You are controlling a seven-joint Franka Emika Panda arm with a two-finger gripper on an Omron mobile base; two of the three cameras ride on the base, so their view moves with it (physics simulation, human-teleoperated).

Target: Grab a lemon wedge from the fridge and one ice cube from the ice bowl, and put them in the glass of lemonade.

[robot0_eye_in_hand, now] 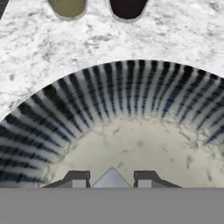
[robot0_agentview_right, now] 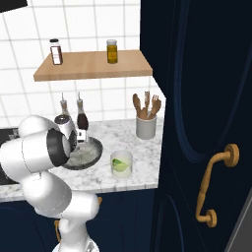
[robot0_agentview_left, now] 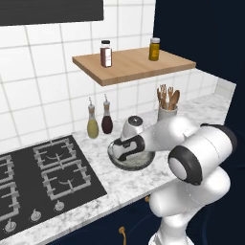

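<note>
Now | gripper [robot0_eye_in_hand: 112, 180] down inside ice bowl [robot0_agentview_left: 116, 160] on marble counter [robot0_agentview_left: 119, 184], fingers slightly apart w/ pale ice cube [robot0_eye_in_hand: 112, 179] between tips, can't tell if gripped | lemonade glass [robot0_agentview_right: 121, 164] just right of bowl.

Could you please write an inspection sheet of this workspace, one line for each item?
Surface: marble counter, gas hob at its left.
Job's things: ice bowl on the counter; pale ice cube inside it; glass of lemonade beside the bowl, green wedge inside.
Clutter: two oil bottles, utensil cup, two jars on the wooden shelf.
Gripper: gripper lowered into the bowl, fingers either side of the cube, not closed.
Cables: nothing seen.
Surroundings: white tiled wall, navy cabinet door with brass handle.
</note>
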